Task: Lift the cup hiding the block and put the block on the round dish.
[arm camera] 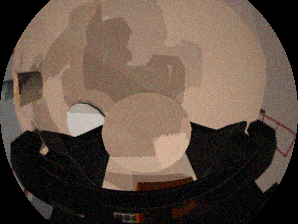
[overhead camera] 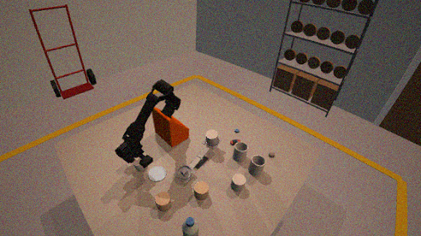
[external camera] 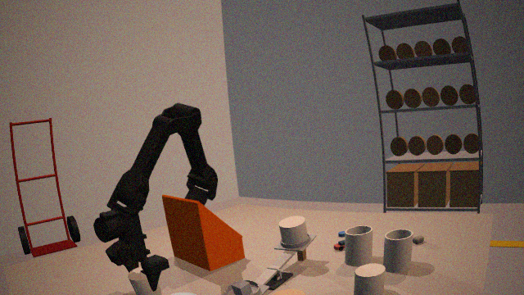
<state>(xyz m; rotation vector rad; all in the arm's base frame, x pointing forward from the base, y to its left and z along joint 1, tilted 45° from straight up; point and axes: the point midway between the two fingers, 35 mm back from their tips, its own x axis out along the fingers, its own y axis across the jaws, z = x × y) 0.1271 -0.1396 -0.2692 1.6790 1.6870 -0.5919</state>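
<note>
Clearly the gripper (external camera: 152,274) is clamped on the lifted cup (external camera: 138,283), carrying it left of the round dish (overhead camera: 157,173) so no cup hangs above it. Right of the dish lies the block (overhead camera: 184,172), on the near end of the balance (external camera: 282,262), whose far end bears the other cup (external camera: 293,230), untouched.

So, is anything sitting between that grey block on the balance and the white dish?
Nothing visible does: the block and the round dish lie close together with bare table between. The snag is elsewhere: the jaws are shut on the lifted cup, beside the dish.
</note>
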